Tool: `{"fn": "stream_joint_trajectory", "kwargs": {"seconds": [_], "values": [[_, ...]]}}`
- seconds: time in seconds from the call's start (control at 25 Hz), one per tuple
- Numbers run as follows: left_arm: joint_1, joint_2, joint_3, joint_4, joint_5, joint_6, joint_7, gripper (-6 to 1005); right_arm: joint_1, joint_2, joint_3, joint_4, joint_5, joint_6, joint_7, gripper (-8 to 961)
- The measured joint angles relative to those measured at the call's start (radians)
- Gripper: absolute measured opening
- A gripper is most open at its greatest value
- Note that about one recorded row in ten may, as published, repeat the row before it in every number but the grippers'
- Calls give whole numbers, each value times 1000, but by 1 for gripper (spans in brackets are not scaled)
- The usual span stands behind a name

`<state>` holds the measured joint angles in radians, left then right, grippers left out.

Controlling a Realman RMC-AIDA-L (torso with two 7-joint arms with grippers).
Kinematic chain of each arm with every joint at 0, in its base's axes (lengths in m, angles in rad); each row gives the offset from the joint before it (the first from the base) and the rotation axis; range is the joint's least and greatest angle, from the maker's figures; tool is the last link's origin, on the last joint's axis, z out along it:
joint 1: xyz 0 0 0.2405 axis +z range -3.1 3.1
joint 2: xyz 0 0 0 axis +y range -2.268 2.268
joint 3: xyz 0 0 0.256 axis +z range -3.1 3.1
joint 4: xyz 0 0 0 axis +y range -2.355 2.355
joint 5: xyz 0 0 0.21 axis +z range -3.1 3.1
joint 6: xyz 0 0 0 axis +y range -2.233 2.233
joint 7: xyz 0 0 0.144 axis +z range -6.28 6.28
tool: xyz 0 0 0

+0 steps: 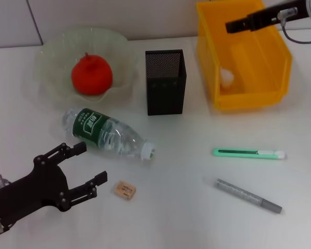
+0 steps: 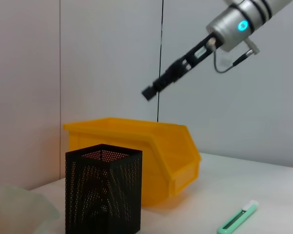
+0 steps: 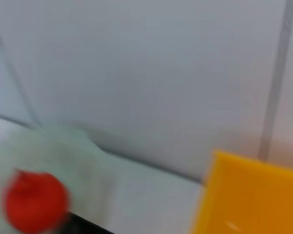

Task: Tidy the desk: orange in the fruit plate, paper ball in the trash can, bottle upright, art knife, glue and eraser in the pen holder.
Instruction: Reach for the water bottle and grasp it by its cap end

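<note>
The orange (image 1: 92,75) lies in the pale green fruit plate (image 1: 52,62) at the back left. A white paper ball (image 1: 226,77) rests inside the yellow trash can (image 1: 280,57). The bottle (image 1: 106,135) lies on its side, cap toward the front right. An eraser (image 1: 125,190) sits just in front of it. The green art knife (image 1: 249,153) and grey glue stick (image 1: 247,195) lie at the front right. The black mesh pen holder (image 1: 166,82) stands mid-table. My left gripper (image 1: 90,164) is open near the front left, beside the bottle's base. My right gripper (image 1: 232,26) hangs above the trash can.
The left wrist view shows the pen holder (image 2: 103,192), the trash can (image 2: 156,156), the art knife (image 2: 238,218) and the right gripper (image 2: 149,91) raised against the wall. The right wrist view takes in the orange (image 3: 35,201) and a trash can corner (image 3: 249,195).
</note>
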<state>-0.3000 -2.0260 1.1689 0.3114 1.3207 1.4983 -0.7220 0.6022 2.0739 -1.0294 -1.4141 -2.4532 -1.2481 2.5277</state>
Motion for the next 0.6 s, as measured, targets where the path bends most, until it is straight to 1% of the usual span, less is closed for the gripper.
{"fn": "stream_joint_trajectory", "kwargs": {"seconds": [0.04,0.16,0.2,0.24,0.32,0.36,0.4,0.44,0.48,0.52,0.56,0.6], "values": [[0,0,0,0,0,0,0,807,0,0,0,0,0,0,0,711],[2,1,-3,0,0,1,0,807,-71,2,3,-34,191,10,-130,711],[3,1,-5,0,0,1,0,807,-124,3,3,-35,339,18,-245,711],[4,1,-6,0,0,2,0,806,-124,3,3,-35,339,18,-245,711],[4,1,-6,0,0,2,0,806,-174,4,2,-20,478,20,-361,711],[5,1,-7,0,0,4,0,806,-200,5,2,-6,557,20,-430,711],[5,1,-7,0,0,5,0,806,-253,6,-1,36,696,10,-571,711],[5,1,-7,0,0,5,0,805,-253,6,-1,36,696,10,-571,711],[5,1,-7,0,0,5,0,805,-273,6,-2,58,756,2,-631,711],[5,3,-4,0,0,5,-1,805,-312,6,1,126,871,-37,-768,711],[5,3,-4,0,0,5,-1,805,-312,6,1,126,871,-37,-768,711],[5,3,-2,0,0,6,-2,805,-329,5,13,199,945,-97,-871,711]]}}
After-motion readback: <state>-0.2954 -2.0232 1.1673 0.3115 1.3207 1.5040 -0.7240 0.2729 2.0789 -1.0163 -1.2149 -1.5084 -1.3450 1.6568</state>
